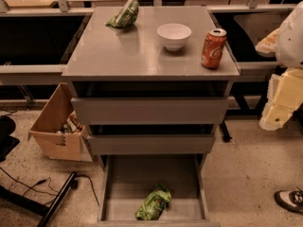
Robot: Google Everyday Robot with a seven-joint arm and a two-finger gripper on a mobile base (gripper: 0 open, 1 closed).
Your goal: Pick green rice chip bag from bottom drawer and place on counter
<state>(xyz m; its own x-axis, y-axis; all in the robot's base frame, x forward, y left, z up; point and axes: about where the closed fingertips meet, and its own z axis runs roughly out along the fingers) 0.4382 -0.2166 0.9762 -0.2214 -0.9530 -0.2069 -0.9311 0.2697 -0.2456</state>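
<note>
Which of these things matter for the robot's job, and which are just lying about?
Job: lime-green bag, bottom drawer, counter, gripper (right of the counter).
Lying about: darker bag, bowl, can, box, shoe.

Bench (142, 56): grey top of the drawer cabinet, carrying three things.
Dark green bag (124, 14): far left part of the bench, propped up.
Bowl (174, 36): white, upright, right of middle.
Soda can (213, 48): orange, upright, near the bench's right edge.
Bottom drawer (135, 178): pulled out, lowest of three.
Chip bag (154, 202): lime green, crumpled, lying on the drawer floor near the front wall.
Gripper (279, 103): right of the cabinet, level with the upper drawers, well apart from the chip bag.
Cardboard box (57, 126): open, on the floor to the left.
</note>
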